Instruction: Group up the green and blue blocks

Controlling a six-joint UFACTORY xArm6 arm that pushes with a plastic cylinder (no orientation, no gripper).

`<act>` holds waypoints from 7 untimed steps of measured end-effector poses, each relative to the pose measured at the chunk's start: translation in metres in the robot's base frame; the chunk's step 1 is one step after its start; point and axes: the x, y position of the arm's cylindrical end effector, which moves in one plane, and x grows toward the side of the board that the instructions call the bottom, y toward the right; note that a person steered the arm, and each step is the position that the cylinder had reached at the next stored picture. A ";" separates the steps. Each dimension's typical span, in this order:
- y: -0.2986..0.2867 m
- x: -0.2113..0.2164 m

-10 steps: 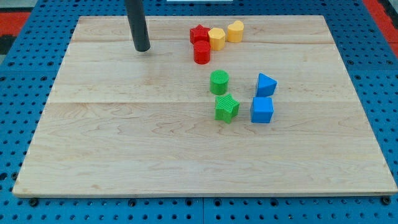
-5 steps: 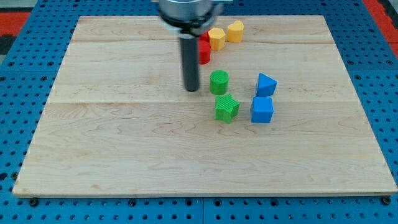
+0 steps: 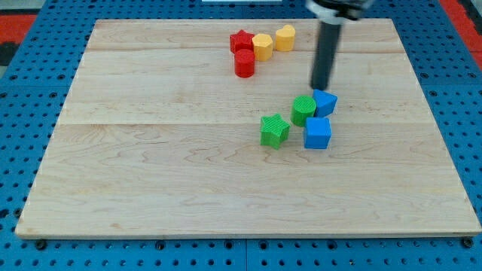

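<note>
My tip [image 3: 321, 87] stands just above the blue wedge-shaped block [image 3: 324, 102] toward the view's top, close to it. The green cylinder [image 3: 304, 110] rests against that blue block's left side. The blue cube [image 3: 317, 132] sits just below both, touching or nearly touching them. The green star block [image 3: 274, 130] lies a little to the left of the cluster, apart from the cylinder by a small gap.
At the view's top middle sit a red star block [image 3: 240, 41], a red cylinder [image 3: 244, 64], a yellow hexagonal block [image 3: 262, 47] and a yellow rounded block [image 3: 285, 37]. The wooden board [image 3: 151, 165] lies on a blue pegboard.
The tip swept from the top left across to the right. The green cylinder was pushed right and slightly down, against the blue wedge block. The tip now stands above the blue wedge.
</note>
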 end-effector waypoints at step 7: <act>-0.058 0.032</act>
